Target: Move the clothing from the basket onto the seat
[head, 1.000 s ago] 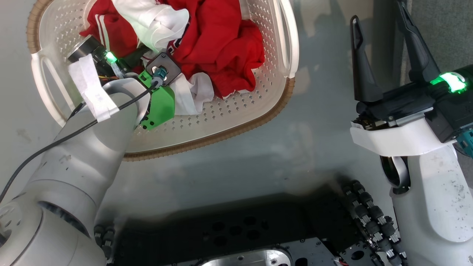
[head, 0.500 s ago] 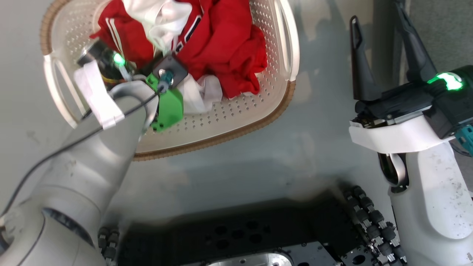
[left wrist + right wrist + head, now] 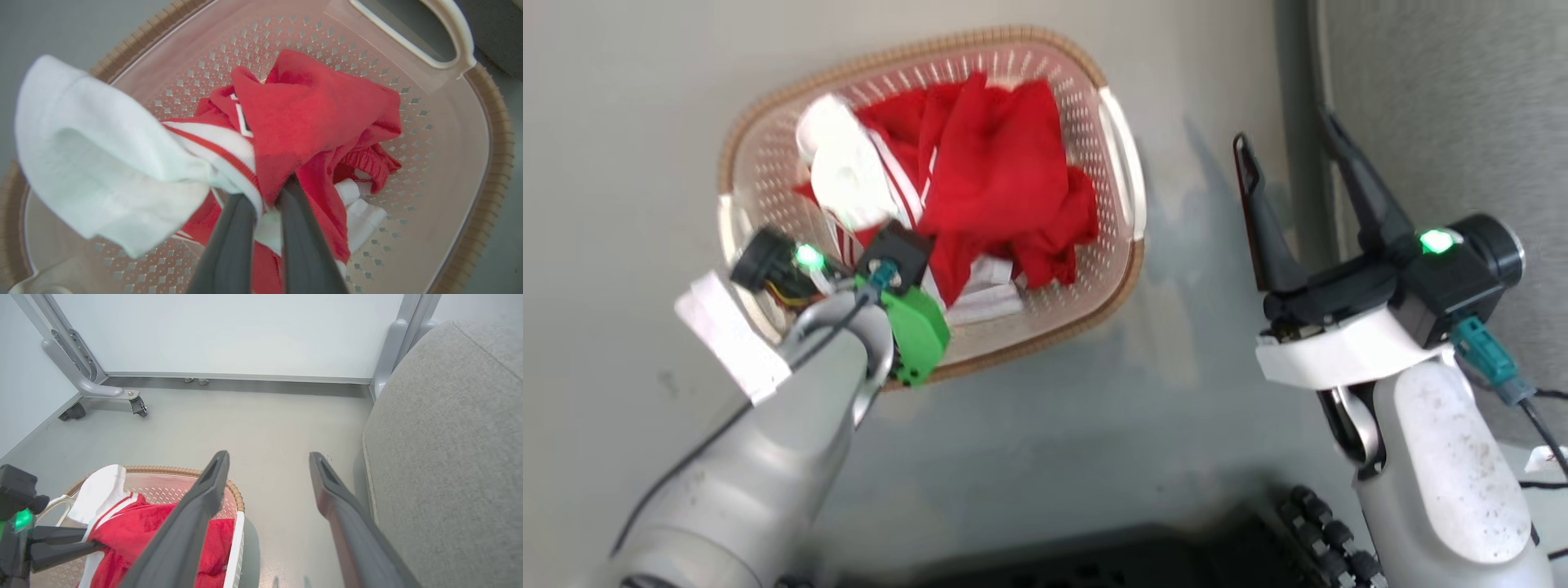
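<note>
Our left tool [image 3: 267, 196] is clamped on a red/white fold of the clothing [image 3: 310, 118], which is bunched in the basket [image 3: 445, 171]. Soft, light, prob. drapes & trails, so we'd grip a thick bunch. The right tool [image 3: 267, 455] gapes empty near the seat [image 3: 449, 437].

The left gripper [image 3: 267, 197] has raised the clothing [image 3: 996, 188] — bunched higher in the basket [image 3: 768, 163].
</note>
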Available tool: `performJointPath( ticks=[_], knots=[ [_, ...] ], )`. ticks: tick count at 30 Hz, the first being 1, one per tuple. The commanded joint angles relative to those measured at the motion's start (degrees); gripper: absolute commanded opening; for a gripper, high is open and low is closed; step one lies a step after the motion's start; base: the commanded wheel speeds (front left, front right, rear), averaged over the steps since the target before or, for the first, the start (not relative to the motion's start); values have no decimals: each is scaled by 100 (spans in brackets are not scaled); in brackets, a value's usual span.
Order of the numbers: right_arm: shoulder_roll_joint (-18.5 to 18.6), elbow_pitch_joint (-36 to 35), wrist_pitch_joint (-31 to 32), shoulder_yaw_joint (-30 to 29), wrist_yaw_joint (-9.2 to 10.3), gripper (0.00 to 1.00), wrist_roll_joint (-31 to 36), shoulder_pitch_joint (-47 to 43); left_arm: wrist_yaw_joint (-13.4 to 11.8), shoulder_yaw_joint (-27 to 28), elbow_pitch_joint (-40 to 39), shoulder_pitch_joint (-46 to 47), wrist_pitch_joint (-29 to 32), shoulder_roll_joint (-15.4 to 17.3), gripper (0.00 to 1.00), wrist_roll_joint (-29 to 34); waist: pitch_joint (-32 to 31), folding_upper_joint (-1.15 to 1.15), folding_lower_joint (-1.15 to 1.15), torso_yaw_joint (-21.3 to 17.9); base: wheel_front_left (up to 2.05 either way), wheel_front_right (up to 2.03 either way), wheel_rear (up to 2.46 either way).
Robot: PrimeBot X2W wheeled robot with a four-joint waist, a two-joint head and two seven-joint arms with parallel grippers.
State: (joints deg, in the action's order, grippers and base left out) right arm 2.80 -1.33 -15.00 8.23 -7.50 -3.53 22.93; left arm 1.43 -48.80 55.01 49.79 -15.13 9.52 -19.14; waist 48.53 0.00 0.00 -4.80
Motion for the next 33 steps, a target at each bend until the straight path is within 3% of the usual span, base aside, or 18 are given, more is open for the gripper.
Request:
performJointPath(
  ticks=[1,18,28,33],
  knots=[
    [18,56,-28,-5,2,100,32,-175,-14,58,-93,-248,-4,33,0,-52,-1031,0,0,62,0,0,0],
    [18,853,-27,312,2,100,-62,-1709,-153,1235,-1873,-2053,-4,241,0,-59,-3610,0,0,41,0,0,0],
    [18,1103,-28,633,2,100,22,-2318,-106,1556,-2793,-2811,-4,290,0,174,-4610,0,0,-143,0,0,0],
    [18,1011,-28,678,2,100,-109,-2445,-59,1533,-3056,-2981,-5,357,0,298,-4801,0,0,-187,0,0,0]
  ],
)
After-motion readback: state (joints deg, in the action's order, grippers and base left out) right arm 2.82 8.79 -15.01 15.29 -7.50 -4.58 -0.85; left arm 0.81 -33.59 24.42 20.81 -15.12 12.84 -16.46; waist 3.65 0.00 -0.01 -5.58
